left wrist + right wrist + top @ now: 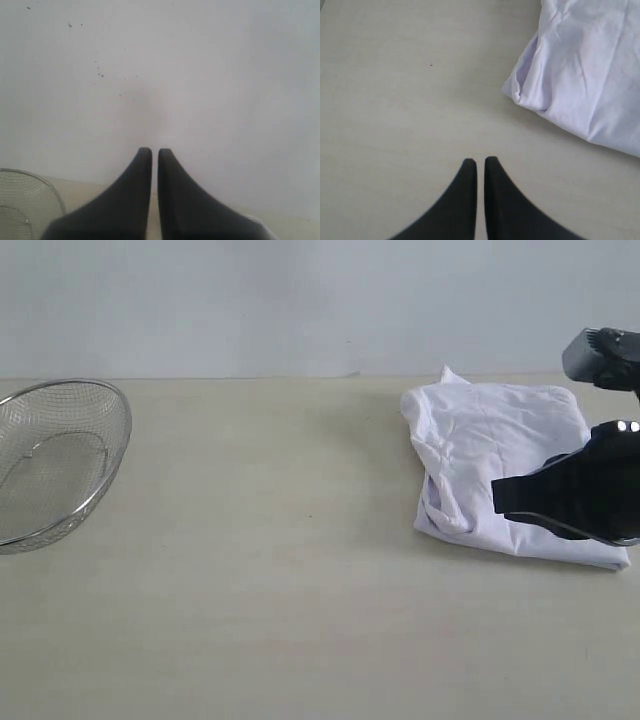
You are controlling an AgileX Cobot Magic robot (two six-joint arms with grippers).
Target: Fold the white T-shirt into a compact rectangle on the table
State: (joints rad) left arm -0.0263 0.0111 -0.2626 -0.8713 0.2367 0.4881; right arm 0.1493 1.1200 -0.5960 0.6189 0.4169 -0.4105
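The white T-shirt lies folded into a rough rectangle at the right of the table, with no lettering showing. My right gripper hovers over the shirt's near right part, shut and empty, its black fingers pointing left. In the right wrist view the same gripper sits over bare tabletop, with the shirt apart from it. The left gripper is shut with nothing between its fingers and faces the pale wall; it does not show in the exterior view.
A round wire-mesh metal basket stands tilted at the table's far left edge, and its rim shows in the left wrist view. A pale wall runs behind the table.
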